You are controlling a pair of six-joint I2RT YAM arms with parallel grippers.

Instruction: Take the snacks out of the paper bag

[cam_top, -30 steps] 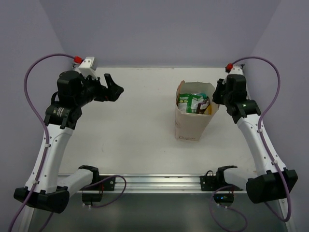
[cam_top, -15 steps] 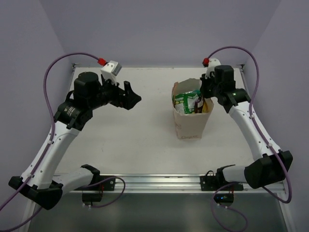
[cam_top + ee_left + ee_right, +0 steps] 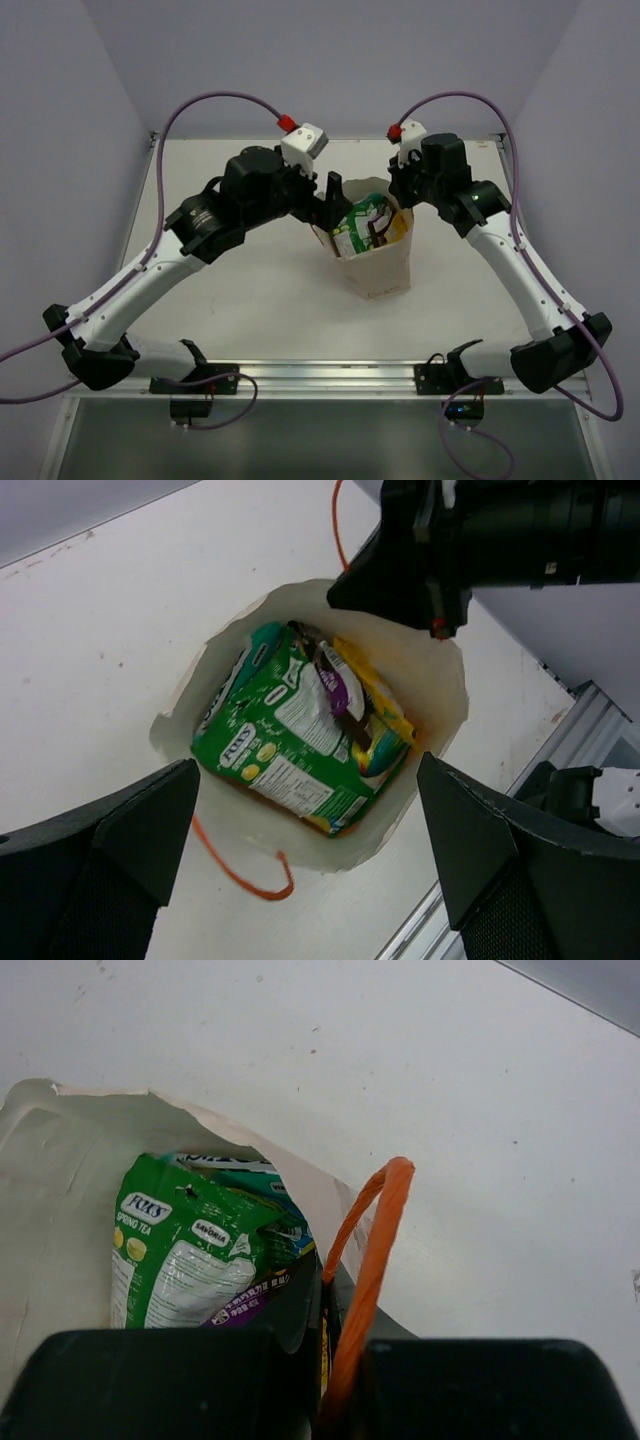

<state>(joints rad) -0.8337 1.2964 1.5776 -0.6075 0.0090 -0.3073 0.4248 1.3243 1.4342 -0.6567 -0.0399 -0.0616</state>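
- The bag (image 3: 375, 265) stands on the desk (image 3: 250, 270) between the two arms, mouth up, with the packets (image 3: 345, 715) inside it.
- The right claw (image 3: 335, 1370) is closed narrow on the far rim of the bag. The orange handle (image 3: 375, 1240) runs up from between its fingers, so it looks to be pinning the bag in place.
- The left claw (image 3: 307, 770) is spread wide and holds nothing. It hangs over the bag's left rim, tipped far over toward the mouth, its two fingers on either side of the opening in its wrist view.
- The green packet (image 3: 280, 740) lies on top, ahead of the left claw and lower down, broad face up.
- In the left wrist view the green packet sits slantwise to the line between the fingers. Purple and yellow packets are wedged against its far side.
- The left arm is the free one and the nearer to the packets, so the pick is likely its job: a move over the mouth, then a tip down into it.
- A slight wrist turn may be needed so the fingers close across the green packet's short side and clear the paper walls.
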